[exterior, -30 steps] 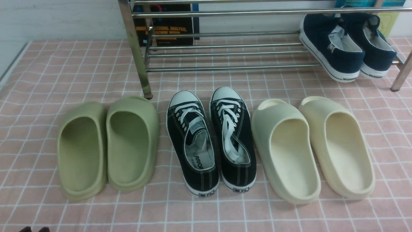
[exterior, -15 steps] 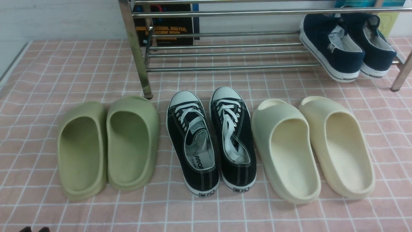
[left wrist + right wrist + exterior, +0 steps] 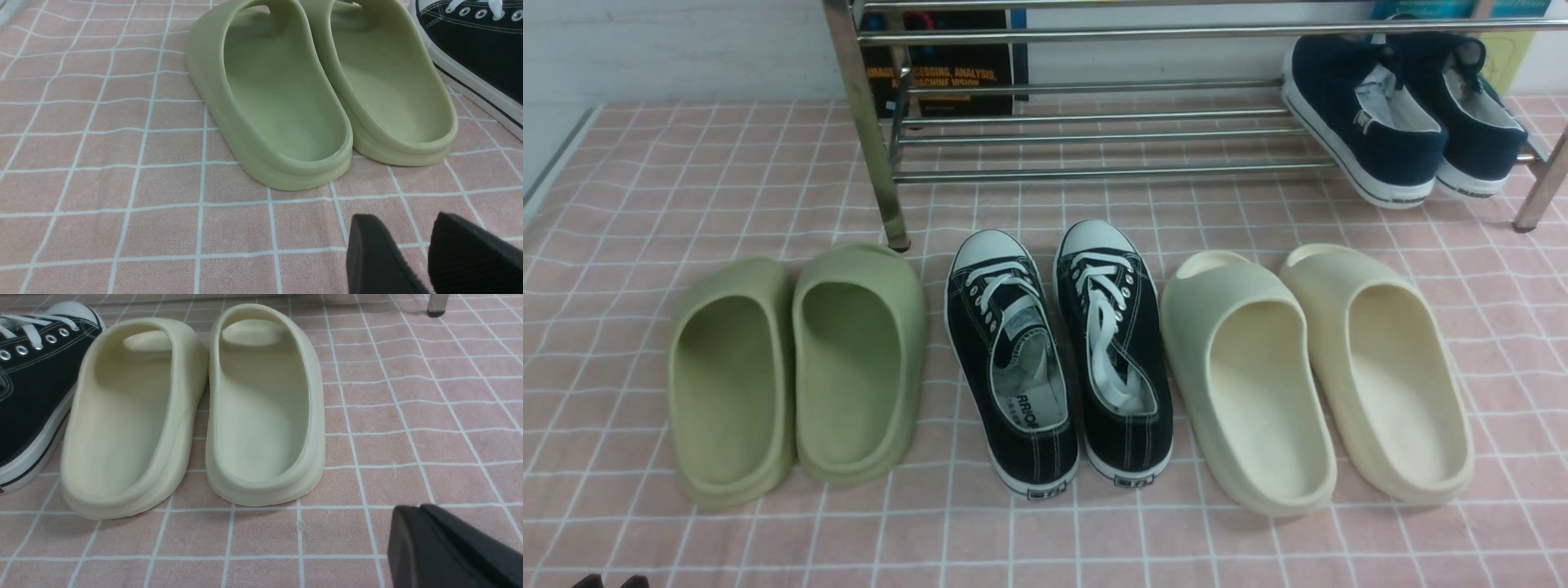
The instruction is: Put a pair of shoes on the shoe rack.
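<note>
The pair of shoes, two navy slip-ons with white soles, rests on the lowest tier of the chrome shoe rack (image 3: 1094,171) at its right end. One shoe (image 3: 1364,122) lies beside the other (image 3: 1470,114), toes to the back and heels tilted down over the front bar. Neither gripper is near them. My left gripper (image 3: 402,220) hovers open and empty over the pink cloth, just in front of the green slides; only its tips (image 3: 609,581) peek in at the front view's lower left. My right gripper (image 3: 412,508) is shut and empty, in front of the cream slides. It is outside the front view.
Three pairs stand in a row before the rack: green slides (image 3: 792,367), black lace-up sneakers (image 3: 1058,351) and cream slides (image 3: 1315,367). A dark book (image 3: 943,73) leans behind the rack. The rack's front left leg (image 3: 874,147) stands just behind the green slides.
</note>
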Controlling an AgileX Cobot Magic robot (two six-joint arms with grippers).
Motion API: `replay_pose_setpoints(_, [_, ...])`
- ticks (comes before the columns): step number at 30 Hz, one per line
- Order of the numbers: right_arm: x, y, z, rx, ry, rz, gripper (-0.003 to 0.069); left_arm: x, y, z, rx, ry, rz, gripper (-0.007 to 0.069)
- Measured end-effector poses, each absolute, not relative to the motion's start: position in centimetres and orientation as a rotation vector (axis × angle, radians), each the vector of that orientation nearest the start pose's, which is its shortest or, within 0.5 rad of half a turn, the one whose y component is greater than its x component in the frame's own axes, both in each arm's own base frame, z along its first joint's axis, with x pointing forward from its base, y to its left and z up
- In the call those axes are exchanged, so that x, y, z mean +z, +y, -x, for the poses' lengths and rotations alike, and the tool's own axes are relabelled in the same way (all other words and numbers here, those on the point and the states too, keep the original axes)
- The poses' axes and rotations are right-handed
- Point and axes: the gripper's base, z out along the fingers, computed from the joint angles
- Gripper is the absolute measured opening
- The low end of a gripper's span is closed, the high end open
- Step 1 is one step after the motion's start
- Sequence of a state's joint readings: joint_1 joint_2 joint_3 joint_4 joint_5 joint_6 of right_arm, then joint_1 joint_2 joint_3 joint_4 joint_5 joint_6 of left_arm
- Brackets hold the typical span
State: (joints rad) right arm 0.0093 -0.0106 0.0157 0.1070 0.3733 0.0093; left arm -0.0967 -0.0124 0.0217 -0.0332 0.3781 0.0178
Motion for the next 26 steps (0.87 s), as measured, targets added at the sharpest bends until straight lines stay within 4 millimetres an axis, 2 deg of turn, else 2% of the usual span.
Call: replay_pose_setpoints(26, [17.51,0.40,-5.24,0.118,1.860,-0.065,0.0020,17.26,-0.62,-5.20,-0.087,1.870,-0.087,0.0239])
